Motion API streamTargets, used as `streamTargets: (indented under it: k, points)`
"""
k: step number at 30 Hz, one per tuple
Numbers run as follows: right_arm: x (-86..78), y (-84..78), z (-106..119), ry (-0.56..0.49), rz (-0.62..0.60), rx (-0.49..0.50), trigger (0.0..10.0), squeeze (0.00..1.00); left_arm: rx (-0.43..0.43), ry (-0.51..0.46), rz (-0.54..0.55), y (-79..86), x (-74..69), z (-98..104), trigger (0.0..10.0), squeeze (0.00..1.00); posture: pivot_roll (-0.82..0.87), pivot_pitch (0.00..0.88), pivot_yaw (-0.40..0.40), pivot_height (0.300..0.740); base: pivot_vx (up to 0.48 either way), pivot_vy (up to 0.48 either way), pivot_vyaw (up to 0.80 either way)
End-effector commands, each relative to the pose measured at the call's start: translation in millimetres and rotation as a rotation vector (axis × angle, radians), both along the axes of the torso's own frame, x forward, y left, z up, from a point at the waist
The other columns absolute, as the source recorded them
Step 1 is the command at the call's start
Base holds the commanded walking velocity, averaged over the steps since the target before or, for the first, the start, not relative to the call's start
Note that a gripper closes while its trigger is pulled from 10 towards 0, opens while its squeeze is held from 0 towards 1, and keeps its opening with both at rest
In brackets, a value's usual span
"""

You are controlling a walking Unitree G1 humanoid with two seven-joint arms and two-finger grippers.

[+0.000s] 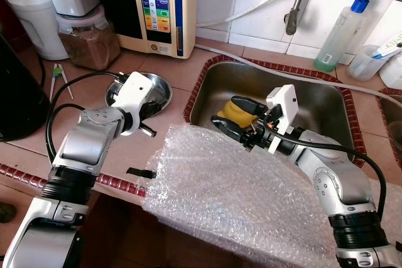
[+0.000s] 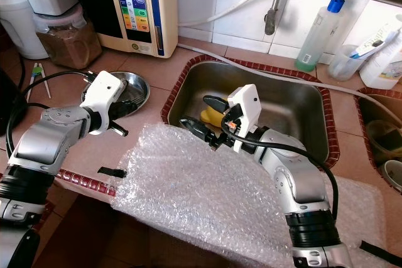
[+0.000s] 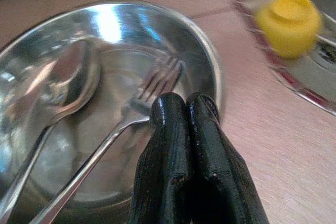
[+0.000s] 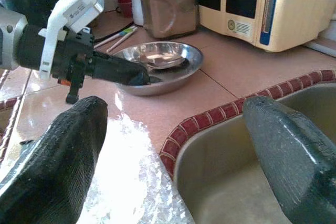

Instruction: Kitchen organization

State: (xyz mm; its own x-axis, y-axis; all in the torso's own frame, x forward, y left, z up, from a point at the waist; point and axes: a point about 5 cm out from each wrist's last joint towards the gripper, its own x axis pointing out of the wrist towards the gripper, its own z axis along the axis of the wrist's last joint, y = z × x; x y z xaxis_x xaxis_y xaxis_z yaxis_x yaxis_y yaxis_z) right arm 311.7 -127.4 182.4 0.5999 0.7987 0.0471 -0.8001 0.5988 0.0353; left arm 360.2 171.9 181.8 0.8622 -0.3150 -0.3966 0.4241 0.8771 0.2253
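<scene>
A steel bowl [image 1: 164, 87] sits on the tiled counter left of the sink [image 1: 314, 101], with a spoon [image 3: 68, 72] and a fork [image 3: 157, 82] lying in it. My left gripper [image 3: 186, 108] is shut and empty, its tips just over the bowl's near rim beside the fork. My right gripper [image 1: 223, 110] is open at the sink's left rim, above the far edge of a sheet of bubble wrap [image 1: 239, 192] that drapes over the counter's front. A yellow cup-like thing [image 3: 289, 24] lies in the sink behind the right fingers.
At the back stand a cream water machine [image 1: 160, 4], a jar of brown powder [image 1: 88, 39], a white canister [image 1: 34, 20], a tap [image 1: 295, 10] and a soap bottle [image 1: 339, 36]. Thin sticks [image 1: 58, 78] lie left of the bowl. A black clip [image 1: 141, 172] is on the counter's front edge.
</scene>
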Motion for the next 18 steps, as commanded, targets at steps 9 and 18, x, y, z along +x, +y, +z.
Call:
streamTargets:
  k: [9,18]
  points:
    - [5.4,-1.8,3.1,-0.029,-0.037,-0.020,10.0,0.00,-0.086,-0.152,0.112,4.7,11.6,23.6,0.0,0.00,-0.01,0.092,-0.037,0.740,0.000,0.000,0.00]
    - [10.0,-3.6,4.7,-0.041,-0.067,-0.027,10.0,0.00,-0.100,-0.217,0.148,6.2,13.8,32.8,0.0,0.00,-0.01,0.091,-0.044,0.740,0.000,0.000,0.00]
